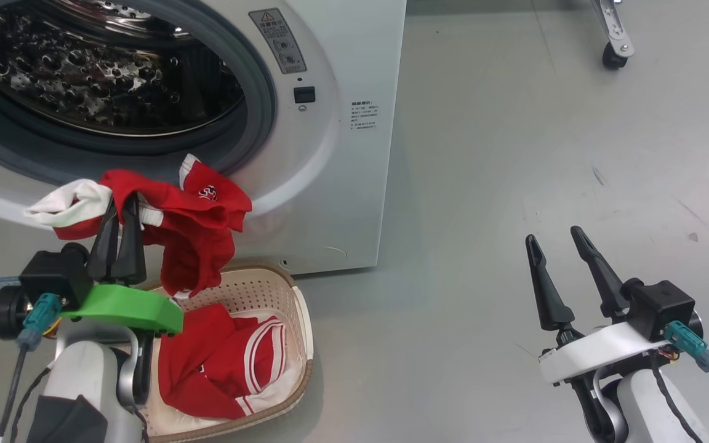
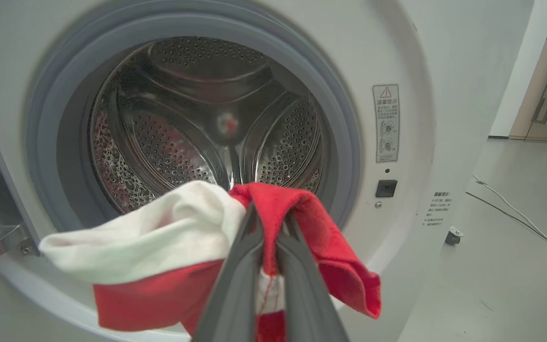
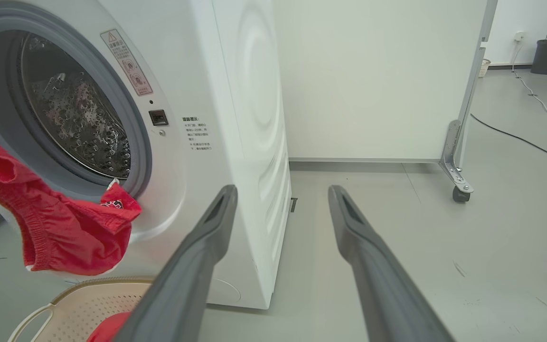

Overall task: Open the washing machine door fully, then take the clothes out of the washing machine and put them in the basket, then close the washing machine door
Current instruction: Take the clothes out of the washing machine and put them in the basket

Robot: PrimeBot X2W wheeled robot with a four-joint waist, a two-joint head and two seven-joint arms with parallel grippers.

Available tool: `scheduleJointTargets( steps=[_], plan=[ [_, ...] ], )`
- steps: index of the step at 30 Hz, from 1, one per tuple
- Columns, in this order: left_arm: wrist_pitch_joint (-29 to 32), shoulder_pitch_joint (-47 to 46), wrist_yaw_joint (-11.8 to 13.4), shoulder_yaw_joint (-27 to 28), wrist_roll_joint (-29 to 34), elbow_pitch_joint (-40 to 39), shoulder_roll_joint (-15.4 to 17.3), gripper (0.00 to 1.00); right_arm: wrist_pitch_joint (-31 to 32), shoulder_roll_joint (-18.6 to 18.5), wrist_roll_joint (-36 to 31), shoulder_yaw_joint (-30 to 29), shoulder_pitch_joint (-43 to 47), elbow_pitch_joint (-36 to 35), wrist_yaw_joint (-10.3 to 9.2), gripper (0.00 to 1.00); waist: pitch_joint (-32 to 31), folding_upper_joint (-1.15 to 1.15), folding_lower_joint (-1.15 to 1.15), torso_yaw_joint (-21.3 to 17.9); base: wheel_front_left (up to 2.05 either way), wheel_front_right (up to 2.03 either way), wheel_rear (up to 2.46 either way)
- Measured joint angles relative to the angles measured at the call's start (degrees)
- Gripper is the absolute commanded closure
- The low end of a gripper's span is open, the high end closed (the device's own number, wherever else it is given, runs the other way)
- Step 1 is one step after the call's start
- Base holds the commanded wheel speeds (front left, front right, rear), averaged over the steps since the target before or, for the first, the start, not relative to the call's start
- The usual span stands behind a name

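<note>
head view first: the left pincer [image 1: 122,212] is clamped tight on a red garment [image 1: 197,227] with white trim. it's holding the garment up in front of the washing machine [image 1: 342,154], just above the far end of the basket [image 1: 303,320]. the lower hem dangles right about at the basket's far rim, and another red piece [image 1: 219,363] already lies inside. the right pincer [image 1: 552,235] sits well off to the side over the bare floor [image 1: 514,154], fingers spread wide, nothing in them. left wrist view: the fingers pinch a fold where red meets white, with cloth bunched out to both sides. behind it the drum [image 2: 207,123] looks empty as far as i can see, though the cloth hides its lower front. right wrist view: the garment hangs beside the open port with the basket below it, and this arm's own fingers are wide apart. so i'd say this is the drop step. tip: bring the cloth a bit toward the robot so the bulk hangs over the basket's middle. then lower until the hem pools inside and only then let go, otherwise half of it could drape over the rim. i'd also check the drum bottom before closing up.
</note>
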Motion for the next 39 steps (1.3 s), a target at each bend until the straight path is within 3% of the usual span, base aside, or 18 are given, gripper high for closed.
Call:
scheduleJointTargets(
  steps=[24,39],
  plan=[
    [10.5,0.5,2.8,-3.4,1.7,12.8,0.0,1.00,0.0,0.0,0.6,0.8,-4.1,-1.9,0.00,0.00,11.1,0.00,0.00,-4.2,0.00,0.00,0.00],
    [13.9,-5.4,5.3,2.3,-2.9,23.5,0.5,1.00,0.0,-0.9,0.8,0.3,-6.2,-2.6,0.00,0.00,17.2,0.00,0.00,-6.4,0.00,0.00,0.00]
  ],
)
